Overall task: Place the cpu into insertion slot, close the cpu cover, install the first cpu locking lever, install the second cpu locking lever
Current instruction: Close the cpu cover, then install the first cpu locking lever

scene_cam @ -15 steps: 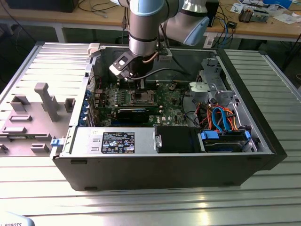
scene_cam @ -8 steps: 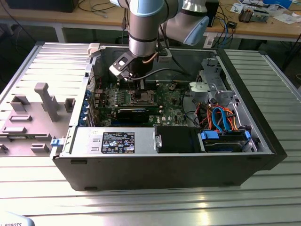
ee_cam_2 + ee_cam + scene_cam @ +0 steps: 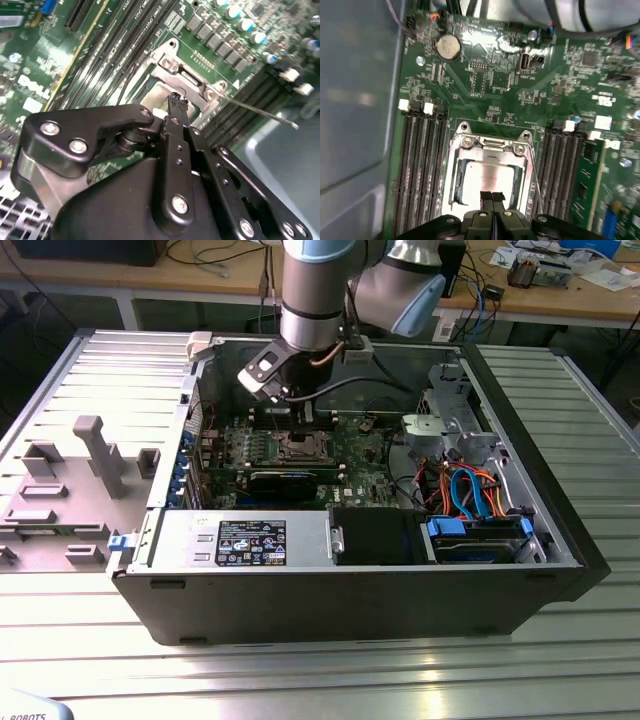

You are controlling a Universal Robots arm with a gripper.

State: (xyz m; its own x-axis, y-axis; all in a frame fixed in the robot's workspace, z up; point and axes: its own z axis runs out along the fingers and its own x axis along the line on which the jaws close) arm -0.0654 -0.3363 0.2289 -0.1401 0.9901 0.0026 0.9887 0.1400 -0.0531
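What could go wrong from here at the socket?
1. The gripper, shut, is right over the cpu in the cpu cover window; an off-centre push might scratch or shift it.
2. The locking lever juts out loose over the memory slots, so the cpu cover looks unlatched and could lift.

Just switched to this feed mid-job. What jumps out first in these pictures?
The arm reaching into the open computer case on the ribbed metal table dominates the exterior view. In the first wrist view, the silver cpu lies between the memory slots, framed by the cpu cover, with the shut gripper just over one edge.
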